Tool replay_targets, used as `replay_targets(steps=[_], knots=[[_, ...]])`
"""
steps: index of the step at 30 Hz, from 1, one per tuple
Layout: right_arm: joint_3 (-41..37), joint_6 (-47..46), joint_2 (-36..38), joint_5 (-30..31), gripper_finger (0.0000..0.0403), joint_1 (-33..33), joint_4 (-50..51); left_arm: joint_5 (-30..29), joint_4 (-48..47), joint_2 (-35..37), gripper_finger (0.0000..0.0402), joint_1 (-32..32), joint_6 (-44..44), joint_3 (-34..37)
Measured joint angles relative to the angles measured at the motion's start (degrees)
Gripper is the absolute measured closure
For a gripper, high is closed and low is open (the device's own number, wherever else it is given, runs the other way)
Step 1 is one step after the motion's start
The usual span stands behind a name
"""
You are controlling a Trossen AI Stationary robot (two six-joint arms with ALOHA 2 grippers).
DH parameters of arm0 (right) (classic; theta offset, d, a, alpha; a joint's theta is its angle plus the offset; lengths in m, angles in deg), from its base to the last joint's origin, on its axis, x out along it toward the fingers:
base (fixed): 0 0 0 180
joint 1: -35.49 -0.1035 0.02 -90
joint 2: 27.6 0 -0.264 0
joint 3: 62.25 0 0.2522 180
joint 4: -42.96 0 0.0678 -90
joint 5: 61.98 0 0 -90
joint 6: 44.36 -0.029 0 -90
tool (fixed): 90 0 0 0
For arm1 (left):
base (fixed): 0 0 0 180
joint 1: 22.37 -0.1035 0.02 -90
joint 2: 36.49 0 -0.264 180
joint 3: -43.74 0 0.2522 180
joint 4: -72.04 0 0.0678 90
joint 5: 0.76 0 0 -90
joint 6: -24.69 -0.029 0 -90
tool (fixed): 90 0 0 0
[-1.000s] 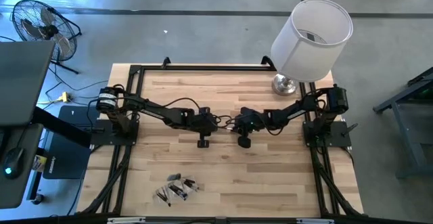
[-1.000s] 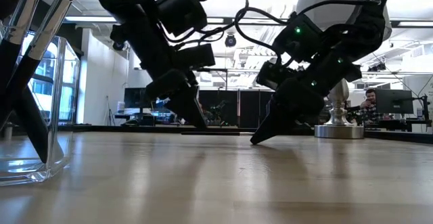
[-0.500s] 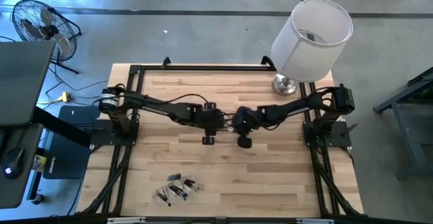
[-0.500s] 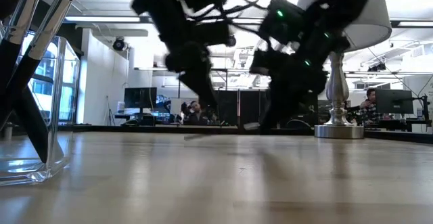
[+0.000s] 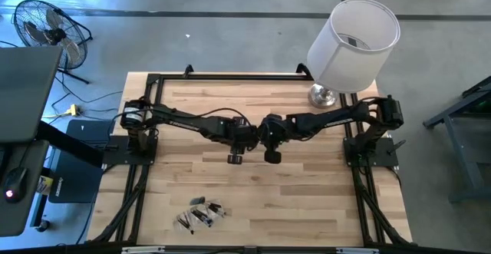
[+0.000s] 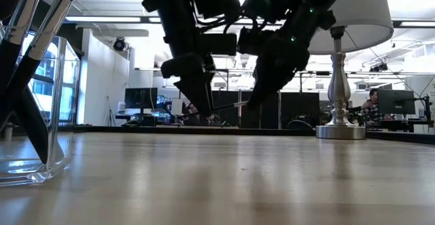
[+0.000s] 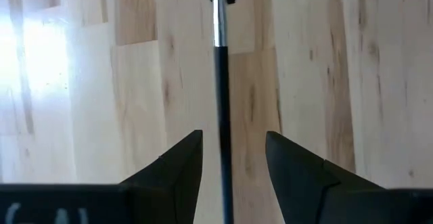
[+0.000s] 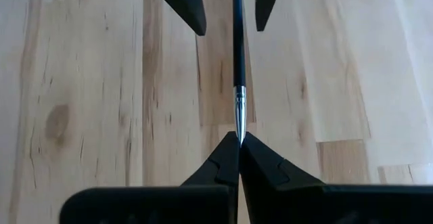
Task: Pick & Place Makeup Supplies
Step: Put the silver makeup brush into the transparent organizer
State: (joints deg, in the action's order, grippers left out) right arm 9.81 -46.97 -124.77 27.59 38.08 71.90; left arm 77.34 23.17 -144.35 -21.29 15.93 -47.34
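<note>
Two grippers now meet above the worktop (image 5: pixel 307 200) centre, nearer each other than a second ago. The right gripper (image 8: pixel 238 141) pinches one thin makeup brush (image 8: pixel 238 48) by its silver ferrule. The left gripper (image 7: pixel 230 153), closed a second ago, has spread around the brush's dark handle without touching it. Both have risen off the worktop. Other brushes (image 6: pixel 30 62) stand in a clear holder (image 6: pixel 41 116) well apart from the grippers.

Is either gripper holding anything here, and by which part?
The right gripper pinches a thin makeup brush at its metal ferrule end. The left gripper stands open around the dark handle, not gripping.
</note>
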Motion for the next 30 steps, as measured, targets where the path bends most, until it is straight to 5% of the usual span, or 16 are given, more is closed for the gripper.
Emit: replay_targets(steps=[14, 25, 30], knots=[[0.0, 0.09, 1.86, -1.54, 0.0402, -0.04, -0.17, -0.87, 1.0, 0.05, 0.0253, -0.02, 0.04, -0.02], [0.0, -0.84, 2.25, -1.44, 0.0403, -0.94, -0.44, -0.38, 0.85, 0.02, 0.0381, 0.0, 0.15, -0.02], [0.01, -1.43, 2.27, -2.24, 0.0402, -0.9, -0.36, 0.48, 0.68, 0.0, 0.0387, 0.0, 0.17, 0.0]])
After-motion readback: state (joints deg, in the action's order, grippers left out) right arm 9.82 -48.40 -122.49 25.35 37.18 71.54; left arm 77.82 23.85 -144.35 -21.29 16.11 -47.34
